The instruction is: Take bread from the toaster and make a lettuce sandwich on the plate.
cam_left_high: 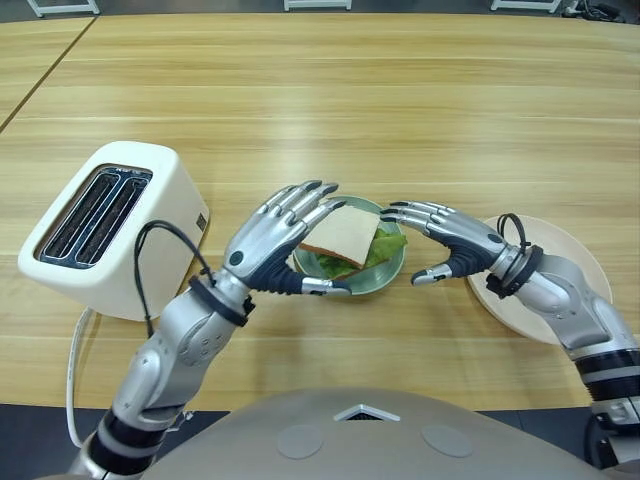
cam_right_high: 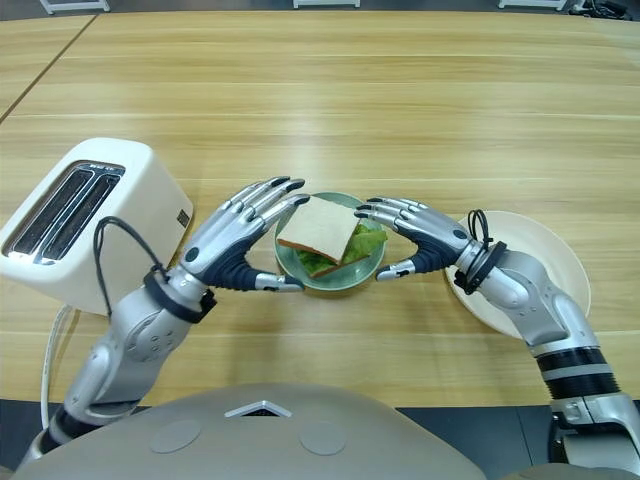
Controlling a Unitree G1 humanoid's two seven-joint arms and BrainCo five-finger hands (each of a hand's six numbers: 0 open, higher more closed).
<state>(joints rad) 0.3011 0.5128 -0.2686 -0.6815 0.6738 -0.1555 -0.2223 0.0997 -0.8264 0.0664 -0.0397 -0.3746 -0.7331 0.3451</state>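
A sandwich of pale sliced bread point(cam_left_high: 340, 235) over green leaf lettuce point(cam_left_high: 388, 245) sits on a small round green plate point(cam_left_high: 375, 285) at the near middle of a long wooden surface point(cam_left_high: 350, 100), flanked by both robot hands. The left hand point(cam_left_high: 265, 250) lies against the plate's left side, its fingers point(cam_left_high: 305, 205) spread wide and straight, their tips over the bread's left edge; they grip nothing, and whether they touch the slice is hard to tell. The plate's left rim shows between the hand's fingers and thumb. The right hand point(cam_left_high: 465, 245) hovers just beside the plate's right rim, fingers point(cam_left_high: 410, 212) stretched wide toward the lettuce with the thumb hanging apart below, holding nothing. The lower slice is mostly covered by the top slice and the leaves. A cream two-slot toaster point(cam_left_high: 120, 230) stands to the left, apart from the plate; its slots are dark and their contents cannot be made out. Its white cord point(cam_left_high: 72, 380) trails off the near edge. A larger cream round plate point(cam_left_high: 570, 250) lies to the right, partly covered by the right forearm.
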